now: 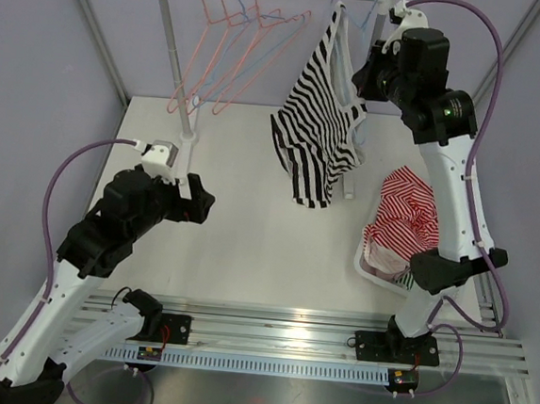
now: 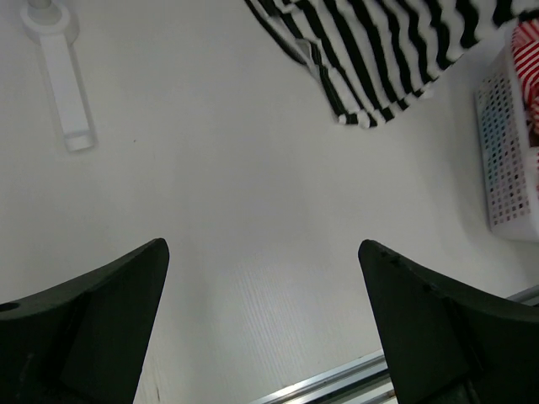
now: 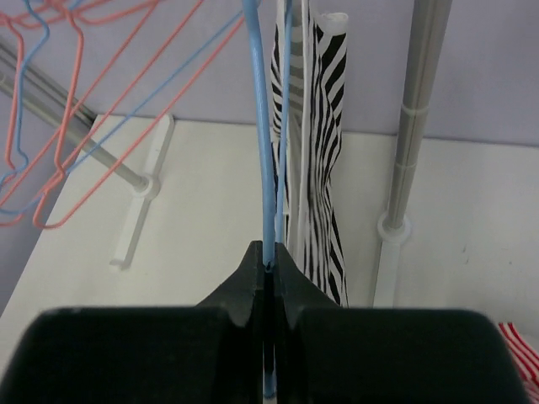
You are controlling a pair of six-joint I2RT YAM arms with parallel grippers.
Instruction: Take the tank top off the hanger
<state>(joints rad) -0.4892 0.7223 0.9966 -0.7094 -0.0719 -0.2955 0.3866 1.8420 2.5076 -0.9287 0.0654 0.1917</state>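
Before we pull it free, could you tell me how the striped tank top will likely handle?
Probably floppy: the tank top hangs in loose folds. Likely light, since a thin blue hanger carries it.

Bright even light, soft shadows, glare on the metal rail [image 1: 301,332]

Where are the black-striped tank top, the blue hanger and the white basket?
black-striped tank top [image 1: 317,121]: top external view, middle of the hanging fabric.
blue hanger [image 3: 267,185]: right wrist view, partway up its wire.
white basket [image 2: 505,160]: left wrist view, perforated side wall.
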